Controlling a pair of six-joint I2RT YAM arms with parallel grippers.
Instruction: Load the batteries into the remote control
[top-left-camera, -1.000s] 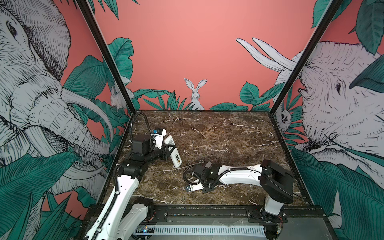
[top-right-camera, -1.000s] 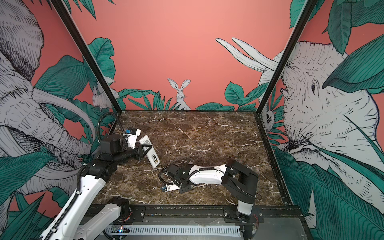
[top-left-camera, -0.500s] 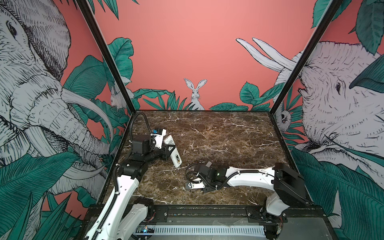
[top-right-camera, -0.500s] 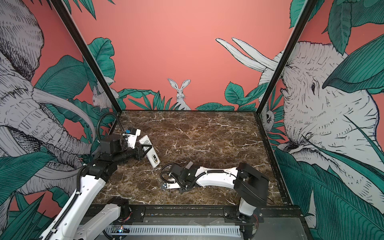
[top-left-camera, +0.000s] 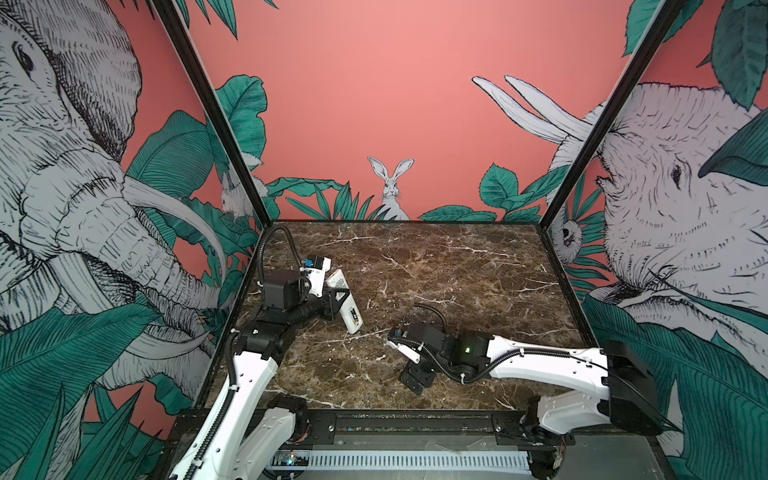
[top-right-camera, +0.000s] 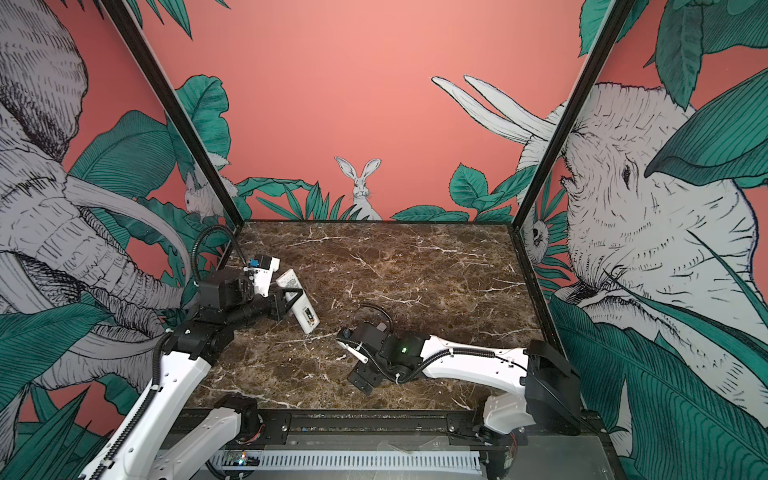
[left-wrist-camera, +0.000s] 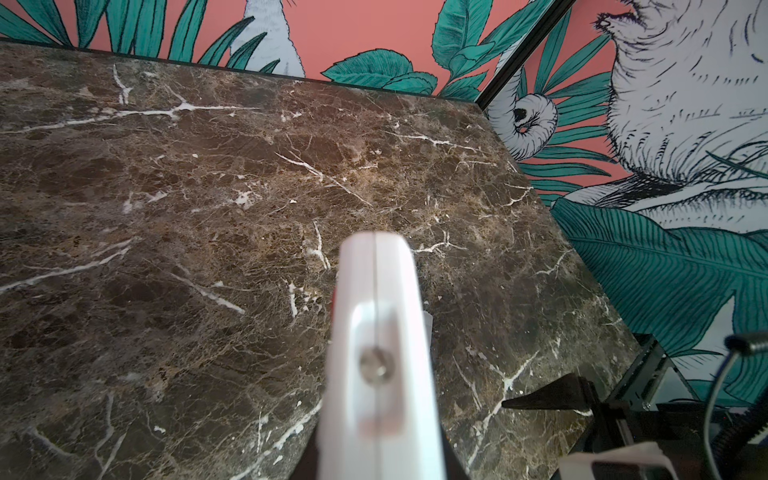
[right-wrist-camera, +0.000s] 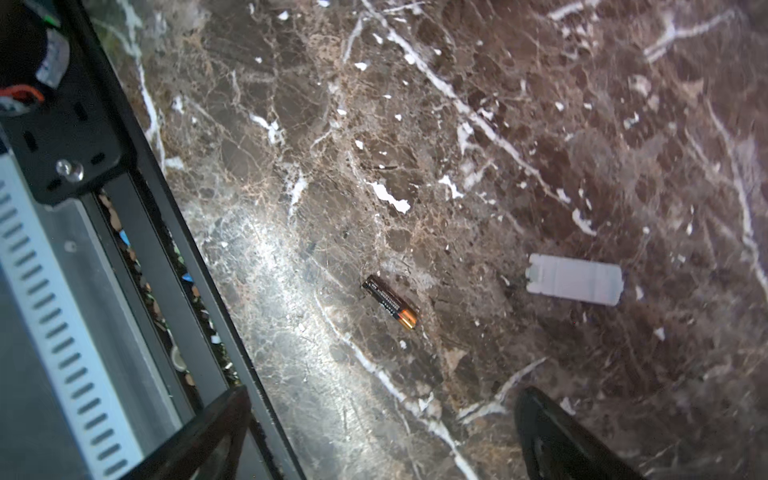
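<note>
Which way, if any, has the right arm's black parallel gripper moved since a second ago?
Yes. The right gripper rose and turned; its jaws opened.

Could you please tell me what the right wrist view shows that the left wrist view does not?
Only the right wrist view: one battery lying on the marble tabletop, and a short white plastic piece lying apart from it. Only the left wrist view: the remote control seen end-on and close up, plus the painted walls. Both: the marble tabletop.
</note>
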